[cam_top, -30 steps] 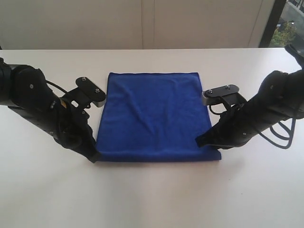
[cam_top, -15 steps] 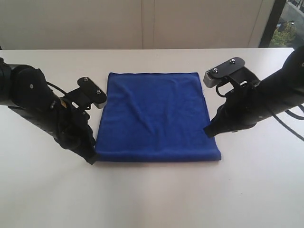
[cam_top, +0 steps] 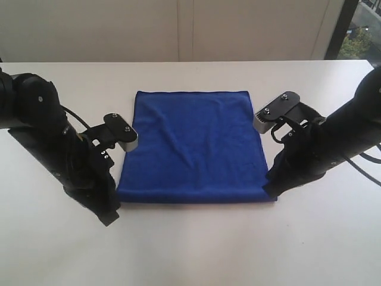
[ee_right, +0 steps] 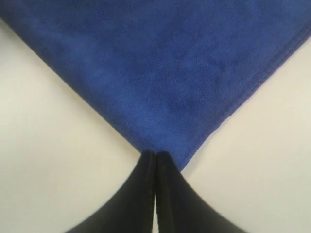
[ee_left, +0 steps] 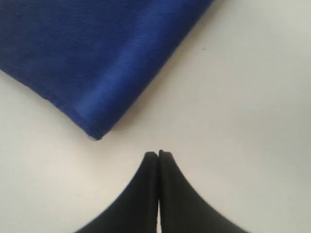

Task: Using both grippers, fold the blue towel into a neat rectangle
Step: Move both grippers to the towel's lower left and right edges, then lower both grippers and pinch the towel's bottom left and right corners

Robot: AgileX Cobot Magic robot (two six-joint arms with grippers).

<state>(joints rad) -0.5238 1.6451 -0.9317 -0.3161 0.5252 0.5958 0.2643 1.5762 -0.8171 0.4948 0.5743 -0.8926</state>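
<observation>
- Moved since the earlier frames: the left gripper (cam_top: pixel 109 217), which had been against the near-left corner of the blue towel (cam_top: pixel 193 143), has drawn back toward the lower left of the exterior view. The right gripper (cam_top: pixel 271 189) rose beside the towel's right edge and is now raised over the near-right corner. The towel lies much as before.
- Table (cam_top: pixel 190 250): a white surface filling most of the exterior view, with a pale wall behind it and a strip of window (cam_top: pixel 363 30) at the upper right.
- Blue towel: deep blue, lying flat at the centre of the frame. It is roughly rectangular and slightly wider along its near edge, with soft creases across the top. The left wrist view (ee_left: pixel 97 53) shows one corner; the right wrist view (ee_right: pixel 160 63) shows another.
- Left arm (cam_top: pixel 47 137): black, entering from the left edge and sloping down toward the lower right.
- Right arm (cam_top: pixel 333 143): black, entering from the right edge and sloping down toward the towel's near-right corner.
- Left gripper, wrist view (ee_left: pixel 158 154): fingers pressed together with nothing between them. The tips sit over bare table, near the towel corner but apart from it.
- Right gripper, wrist view (ee_right: pixel 156 154): fingers pressed together, tips over the towel, near its corner. Whether any cloth is nipped cannot be told.
- Left camera block (cam_top: pixel 122 132): grey-black, just beside the towel's left edge.
- Right camera block (cam_top: pixel 277 112): grey-black, just beside the towel's right edge.
</observation>
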